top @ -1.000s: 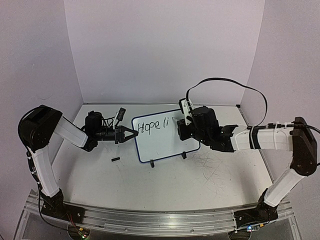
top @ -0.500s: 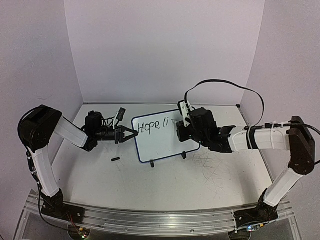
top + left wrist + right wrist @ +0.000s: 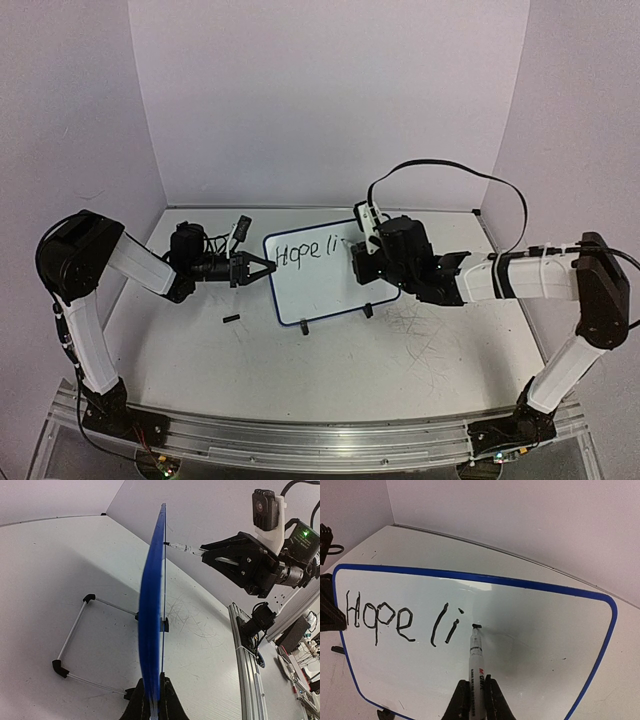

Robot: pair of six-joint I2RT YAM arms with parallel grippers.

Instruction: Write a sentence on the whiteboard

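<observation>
Top external view gives me the whiteboard (image 3: 322, 292) propped at a tilt on the table (image 3: 300, 380), just past the middle toward the back wall. My left tool (image 3: 268, 267) comes in from 9 o'clock of the board and is clamped on its left rim. From the left wrist view I see the board edge-on, upright and slightly bowed. Its blue rim is pinched between my two fingers at 6 o'clock of the picture, and its wire stand (image 3: 75, 630) is splayed out on the table toward 9 o'clock.

My right tool (image 3: 474, 702) reaches in from 3 o'clock of the board and is closed around a marker (image 3: 476, 652). In the right wrist view the barrel runs straight up from between the fingers toward 12 o'clock. Its black tip touches the white surface at a short dark stroke just to the right of the lettering (image 3: 395, 622). That lettering reads "Hope li" in black, starting near the left rim and running toward 3 o'clock across the upper half of the board. The right half of the board is bare white.

On the table at about 7 o'clock of the board, well apart from it, lies a small black piece (image 3: 231, 320); I cannot tell what it is
</observation>
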